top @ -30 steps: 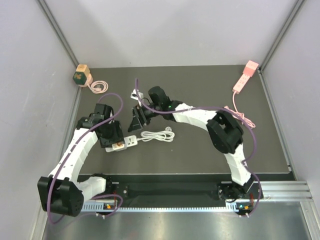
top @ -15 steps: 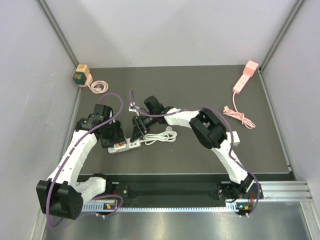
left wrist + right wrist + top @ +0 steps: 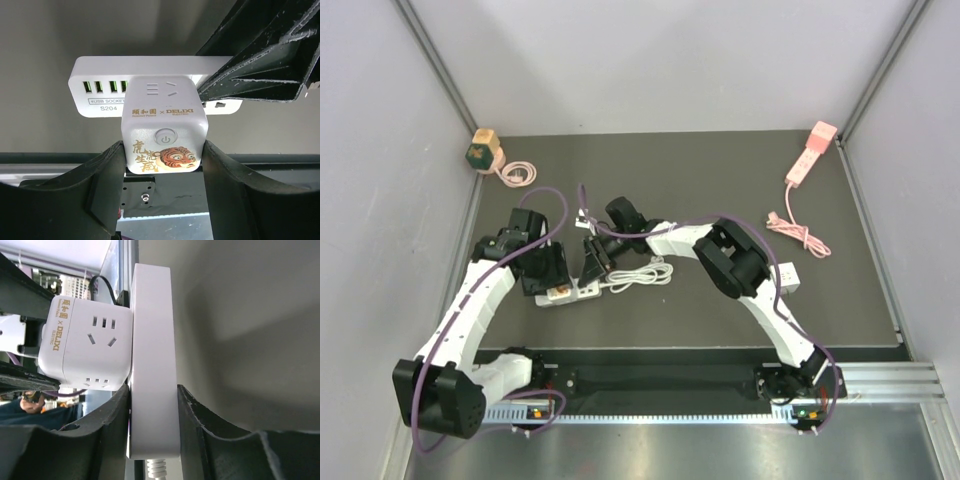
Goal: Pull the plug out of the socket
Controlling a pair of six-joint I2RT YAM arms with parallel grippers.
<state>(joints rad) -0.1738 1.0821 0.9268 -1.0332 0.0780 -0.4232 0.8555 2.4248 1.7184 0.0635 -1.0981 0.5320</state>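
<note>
Toward the near left of the dark mat [image 3: 720,190], well in from its edges, the left gripper [image 3: 164,167] clamps the sides of the white cube plug [image 3: 164,132], which sits plugged into the white socket strip [image 3: 152,340], while the right gripper [image 3: 152,412] pinches the strip's cord end across its thickness. Just right of them lies a coiled white cord [image 3: 640,272], with the right arm over the mat between it and a pink cord [image 3: 798,230]. At the far edge a pink strip [image 3: 810,155] lies in the right corner and a tan and green power socket in the left, by the walls.
</note>
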